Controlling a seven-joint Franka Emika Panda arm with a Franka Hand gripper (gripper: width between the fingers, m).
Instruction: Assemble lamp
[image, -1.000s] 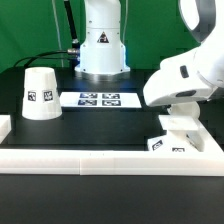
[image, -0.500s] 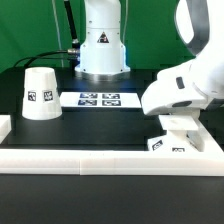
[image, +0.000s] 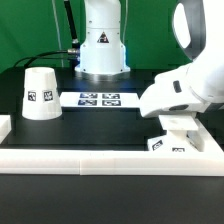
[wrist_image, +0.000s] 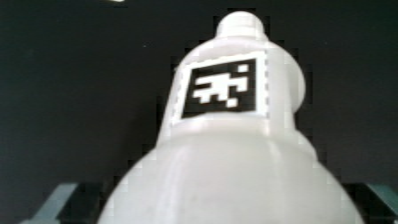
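Observation:
The white bulb (wrist_image: 228, 150), with a black-and-white tag on its neck, fills the wrist view and sits between my dark fingers (wrist_image: 64, 203). My gripper (wrist_image: 214, 208) is open around it. In the exterior view the gripper (image: 175, 116) is mostly hidden under the white wrist, at the exterior view's right, just above the flat square lamp base (image: 172, 145). A white piece below the wrist (image: 176, 124) is part of the lamp base. The cone shade (image: 40, 93) stands upright at the exterior view's left, apart from the rest.
The marker board (image: 98, 98) lies flat in the middle of the black table. A long white rail (image: 100, 161) runs along the front, with a short white piece (image: 5, 126) at the left. The arm's white pedestal (image: 101, 45) stands at the back.
The wrist and arm have shifted slightly toward the exterior view's left, over the lamp base. The shade, base and marker board have not moved.

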